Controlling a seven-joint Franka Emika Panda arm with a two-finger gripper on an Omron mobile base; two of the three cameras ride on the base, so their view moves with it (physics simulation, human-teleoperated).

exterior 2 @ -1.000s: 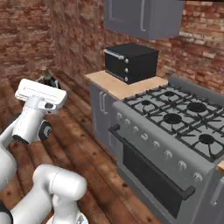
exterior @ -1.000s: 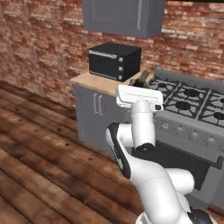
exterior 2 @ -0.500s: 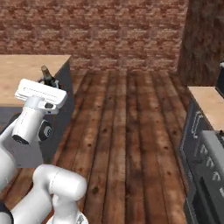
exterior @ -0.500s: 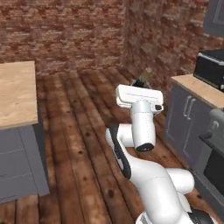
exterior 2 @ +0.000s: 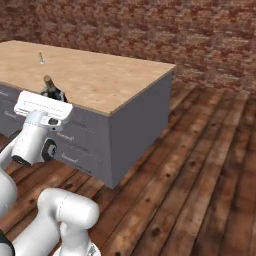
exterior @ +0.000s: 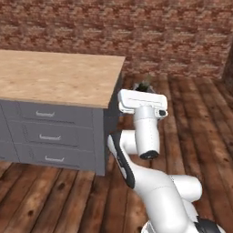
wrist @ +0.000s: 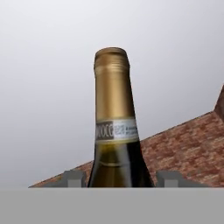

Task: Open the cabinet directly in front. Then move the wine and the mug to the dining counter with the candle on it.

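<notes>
The wine (wrist: 114,131) is gripped upright between the fingers of the pincer (wrist: 117,178), carried in the air beside the dining surface (exterior 2: 100,82). The candle (exterior 2: 41,58) is seen standing far back on that surface, well apart from the bottle.

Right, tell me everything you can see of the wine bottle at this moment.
The wine is a dark glass bottle with a tan-gold foil neck and a narrow pale label band around the neck's base. In the hand view it stands upright between the two finger tips, which flank its shoulders, so the gripper looks shut on it. In the right base view only its top pokes up behind the white hand, held in the air in front of the dining counter, not resting on it.
</notes>
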